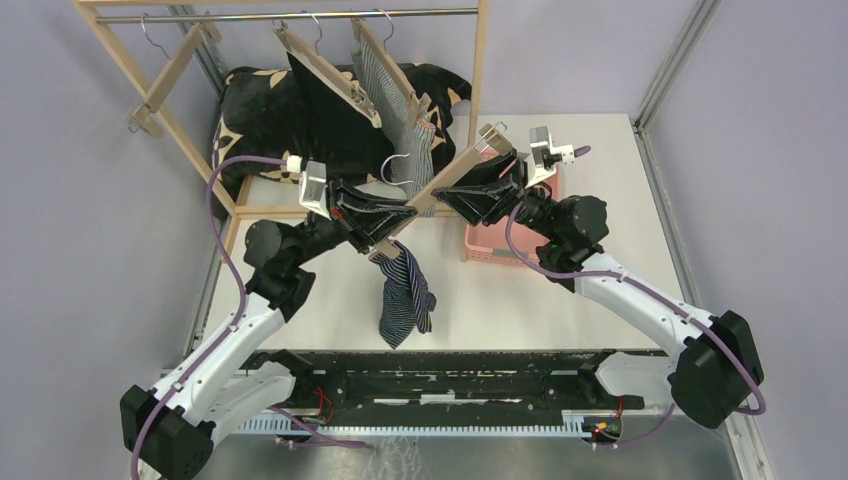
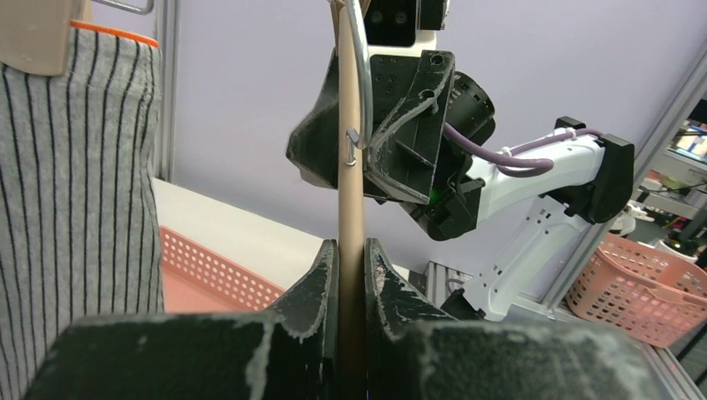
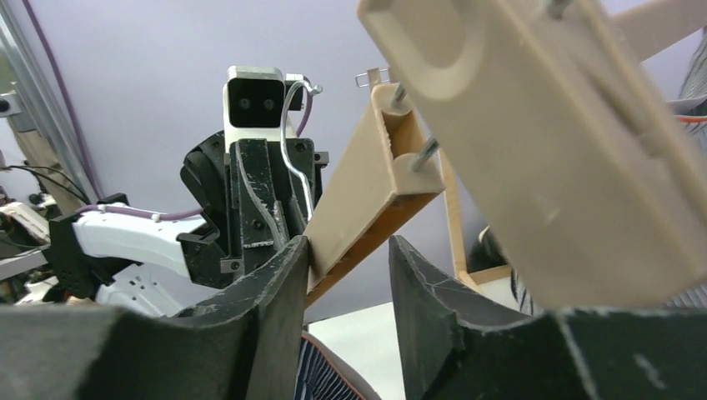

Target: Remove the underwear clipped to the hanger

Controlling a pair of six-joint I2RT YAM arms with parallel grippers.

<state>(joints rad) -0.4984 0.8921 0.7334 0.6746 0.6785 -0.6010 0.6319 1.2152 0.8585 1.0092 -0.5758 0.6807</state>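
Left fingers point(image 2: 310, 287) clamped the wooden hanger point(image 1: 452, 172) while the right fingers point(image 3: 271, 317) bracketed it loosely, a gap showing. Navy striped underwear point(image 1: 405, 295) dangled below the left fingers, apparently pinned; pulling it free seemed next.

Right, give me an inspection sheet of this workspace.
Surface: white table, no spills seen.
Job's things: navy striped boxers hang from the held hanger; black boxers and pinstriped boxers hang on the wooden rack.
Clutter: flowered black cushion, pink basket, one empty hanger.
Grippers: left claw shut on the held hanger's lower end; right claw straddles its upper end, grip unclear.
Cables: purple cables loop free beside both arms.
Surroundings: pale lavender walls behind and beside.
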